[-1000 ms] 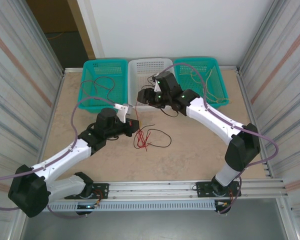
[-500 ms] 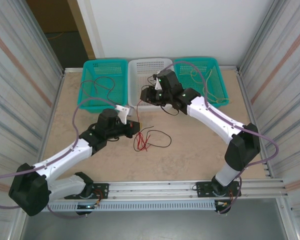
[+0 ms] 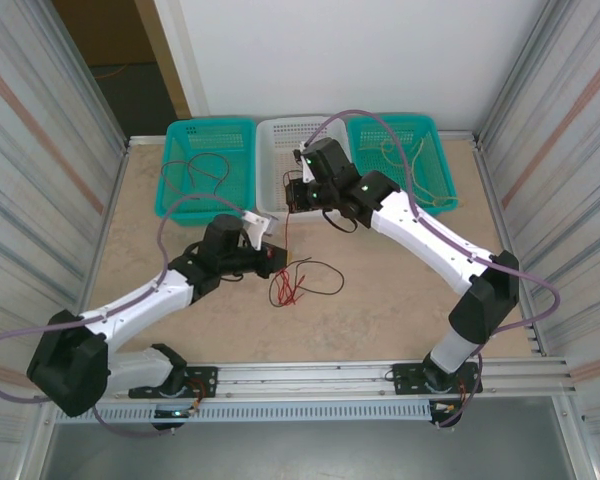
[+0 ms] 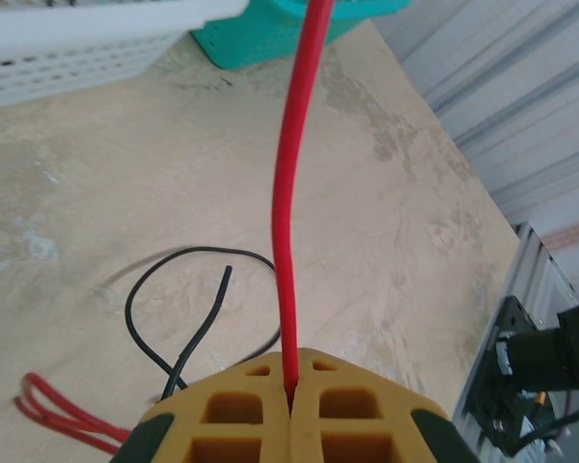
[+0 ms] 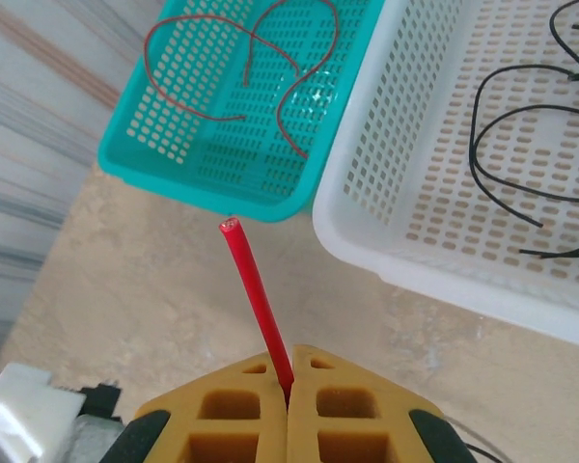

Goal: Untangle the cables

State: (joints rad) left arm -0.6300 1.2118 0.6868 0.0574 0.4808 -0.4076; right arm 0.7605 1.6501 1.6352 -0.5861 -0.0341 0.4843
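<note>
Red cable (image 4: 284, 222) — pinched in left gripper (image 4: 291, 388) and right gripper (image 5: 289, 388).

My left gripper (image 4: 291, 405) hides the lower end of the red cable (image 4: 291, 193). The cable's far end leaves the top edge just past the white basket (image 4: 77, 43), which is cropped there too. Farther from the white basket, a black cable (image 4: 201, 328) disappears behind my left gripper, and so do the red loops (image 4: 72, 413). Past my right gripper (image 5: 289, 400), the white basket runs off the right edge with its black strands (image 5: 474, 145). From above, the red cable near the white basket is thin but can be followed.
</note>
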